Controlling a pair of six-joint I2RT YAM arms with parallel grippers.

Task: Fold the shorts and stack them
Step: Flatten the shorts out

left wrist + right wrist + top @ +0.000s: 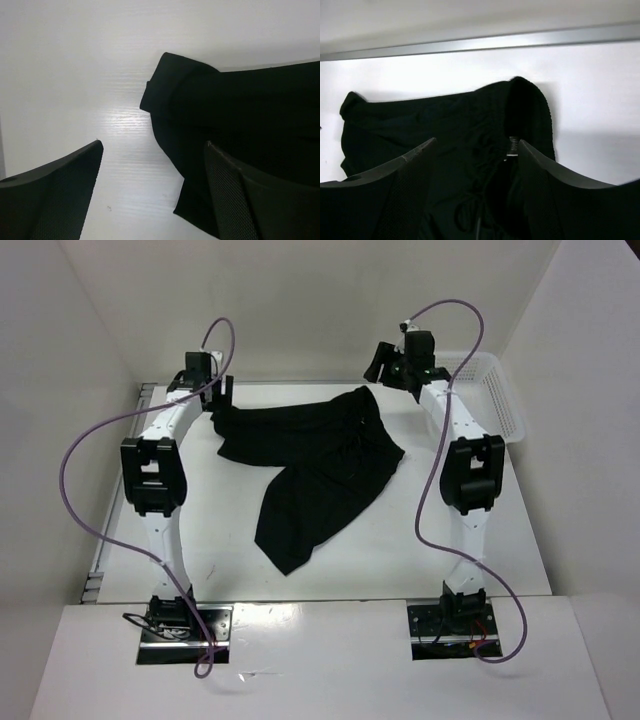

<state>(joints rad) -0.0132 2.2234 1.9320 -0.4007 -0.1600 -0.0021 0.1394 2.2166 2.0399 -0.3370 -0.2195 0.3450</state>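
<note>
Shorts: the black shorts (310,465) lie loose and unfolded on the white bench (480,540), toward its far side, and neither arm holds them.
Lie of the shorts: one broad band runs left to right along the far side. A second leg trails from the middle toward the arm bases, ending at a blunt corner.
Left pincer: the left pincer (215,392) is at the far-left end of the shorts, low over the bench. Its jaws are spread wide and grip nothing. In the wrist view a turned-over corner of the shorts sits just ahead, to the right of the gap between the fingers (55,195).
Right pincer: the right pincer (383,362) is above the far-right end of the shorts, seemingly lifted off the cloth. Its jaws are also spread wide and empty. Its wrist view looks down on bunched fabric with a drawstring (470,207), so this end is probably the waistband.
Nearer arm: each pincer is close to its own end of the far band. The trailing leg is well apart from both, though it lies more to the left arm's side.
Deciding relation: the far band's long axis runs from one pincer to the other, so a fold most likely starts with both arms taking hold at once.
Basket: a white mesh basket (500,390) stands to the right of the shorts, apart from them.
</note>
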